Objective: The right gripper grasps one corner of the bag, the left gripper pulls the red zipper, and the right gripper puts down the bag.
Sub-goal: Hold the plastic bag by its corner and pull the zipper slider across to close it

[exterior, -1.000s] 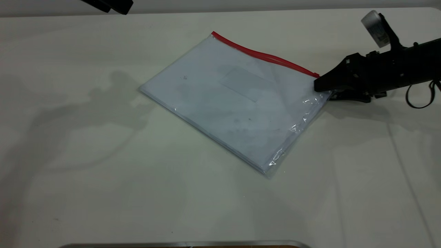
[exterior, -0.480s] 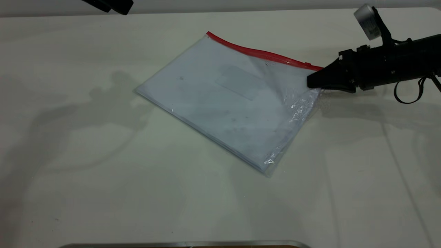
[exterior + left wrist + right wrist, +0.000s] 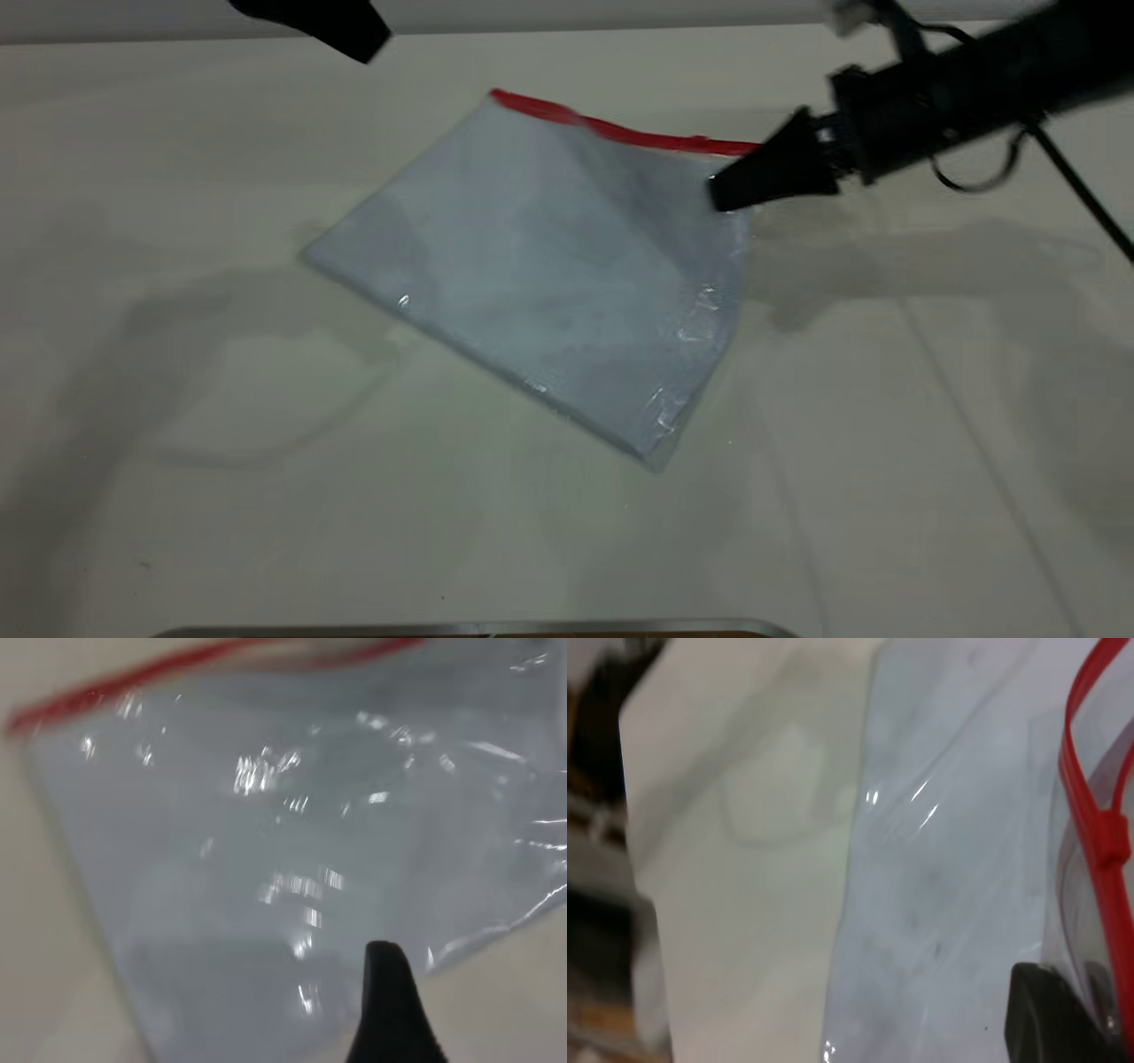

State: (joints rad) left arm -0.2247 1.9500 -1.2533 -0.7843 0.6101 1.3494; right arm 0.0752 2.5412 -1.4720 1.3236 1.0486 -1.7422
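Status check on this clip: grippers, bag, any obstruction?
Right gripper shut on the bag's corner, that end lifted. Left gripper at the table's far edge, off the red zipper. Nothing in the way.

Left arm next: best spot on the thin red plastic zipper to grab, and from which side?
Probably the small raised slider tab on the thin red plastic zipper, near the end held by the black right gripper. The strip itself is raised too, so not only the tab gives the fingers purchase. The black left gripper, at the table's far left edge, should come from above, over the clear plastic bag.
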